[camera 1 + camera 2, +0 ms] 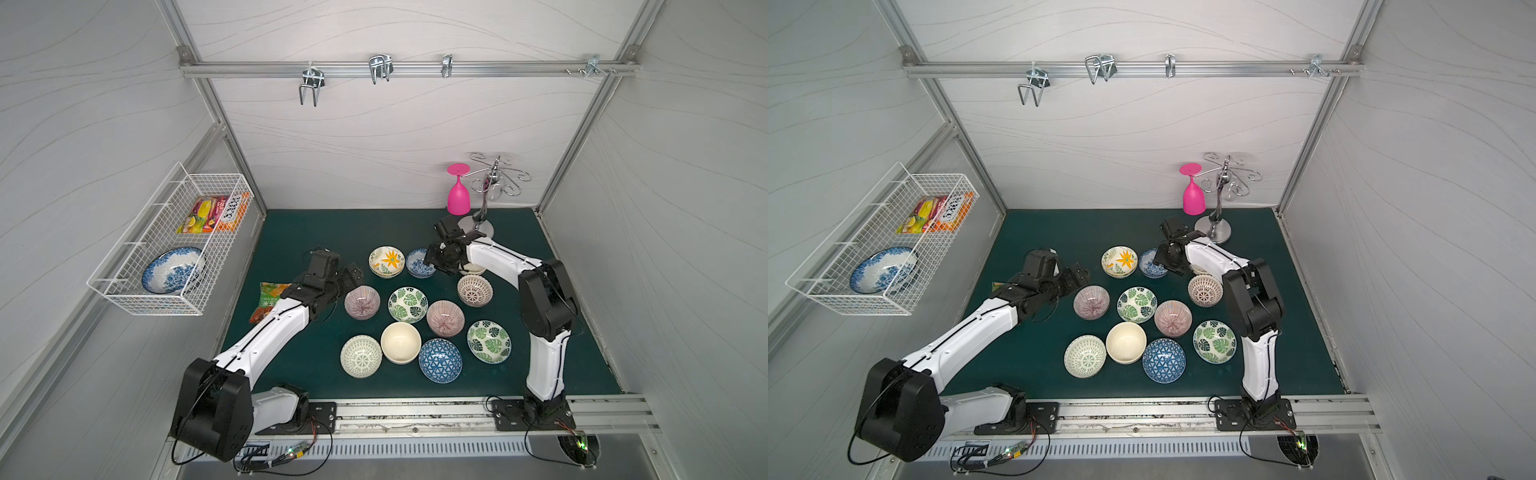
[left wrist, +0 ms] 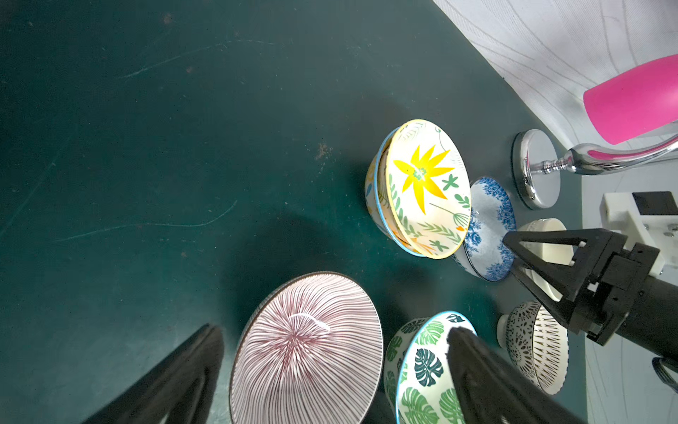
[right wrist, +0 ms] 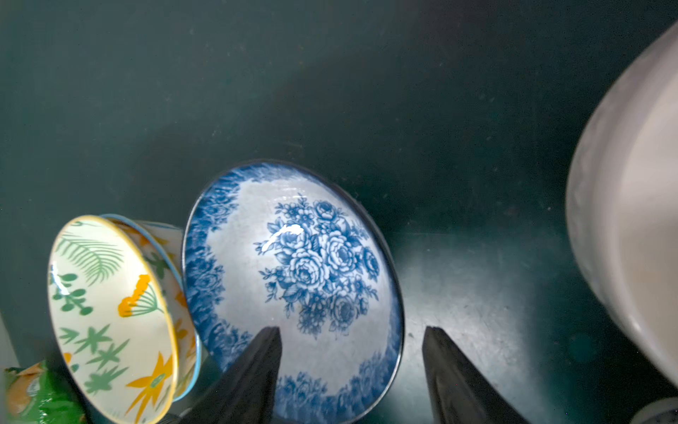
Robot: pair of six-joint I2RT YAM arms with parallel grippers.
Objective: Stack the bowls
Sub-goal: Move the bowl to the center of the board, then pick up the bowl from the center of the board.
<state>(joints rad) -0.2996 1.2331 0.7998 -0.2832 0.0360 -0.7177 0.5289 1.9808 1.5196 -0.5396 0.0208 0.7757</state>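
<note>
— Right claw [image 3: 351, 328]: how is it held?
— Its jaws are parted and nothing is gripped. One finger is set over the inside of the blue flowered bowl [image 3: 293, 257] and one outside its rim, so a pinch on the wall seems intended.
— And the left claw [image 2: 335, 328]?
— It is spread wide and empty, kept near the pink striped bowl [image 2: 304, 348], likely its next pick.
— Where are the bowls?
— On the green mat [image 1: 316, 232]. The orange flowered pair [image 1: 386, 261] is nested beside the blue one; the rest are laid singly.

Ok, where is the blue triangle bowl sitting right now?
In a top view the blue triangle bowl sits near the front edge of the green mat, between the plain cream bowl on its left and a green-leaf bowl on its right.
</note>
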